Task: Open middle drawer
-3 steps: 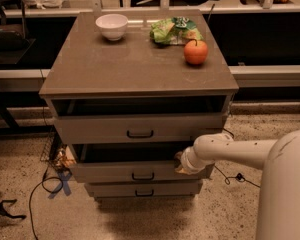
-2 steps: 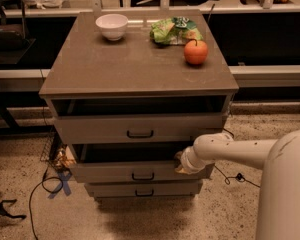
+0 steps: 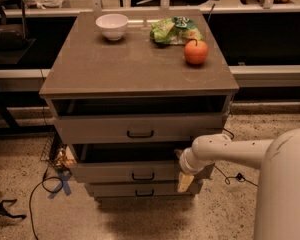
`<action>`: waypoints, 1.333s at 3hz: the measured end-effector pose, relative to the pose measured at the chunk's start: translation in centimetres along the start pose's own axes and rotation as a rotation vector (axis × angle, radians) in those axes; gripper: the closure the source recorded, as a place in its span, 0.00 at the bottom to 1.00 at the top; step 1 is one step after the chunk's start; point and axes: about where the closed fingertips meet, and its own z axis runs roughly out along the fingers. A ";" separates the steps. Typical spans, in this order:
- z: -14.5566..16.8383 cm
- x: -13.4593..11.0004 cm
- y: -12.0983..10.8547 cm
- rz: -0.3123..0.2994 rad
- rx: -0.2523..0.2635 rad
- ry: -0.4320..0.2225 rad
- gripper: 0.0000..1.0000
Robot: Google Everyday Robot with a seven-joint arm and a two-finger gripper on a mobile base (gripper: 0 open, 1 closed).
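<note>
**Clerk:** What stands nearest us?

**Inspector:** The robot's rounded white body, lower right. Its white arm reaches left above the speckled stone floor. The gripper hangs at the right-hand end of the wide grey middle drawer, touching or just beside its corner. It is spread wide open.

**Clerk:** And the drawer itself?

**Inspector:** It is the second of three in the grey cabinet. It stands partly out, with a dark gap above its low flat front. Its small black bar handle sits at centre, apart from the gripper and not held.

**Clerk:** How will it handle?

**Inspector:** In my judgement it is a rigid box on runners, not fragile and of light to moderate weight. It should travel straight toward us and no other way. The smooth front gives little purchase, so the bar handle is the proper hold. Failing that, the front's top edge could be hooked from behind. A pull at one end may rack it askew.

**Clerk:** Beyond it?

**Inspector:** The narrow grey bottom drawer sits below. The taller grey top drawer sits above, also ajar. On the brown cabinet top are a round orange fruit, a crumpled green packet and a white bowl.

**Clerk:** Any writing?

**Inspector:** None legible. The packet's print cannot be read.
</note>
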 end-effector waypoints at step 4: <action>2.0 -0.6 1.0 -0.091 -0.151 0.055 0.42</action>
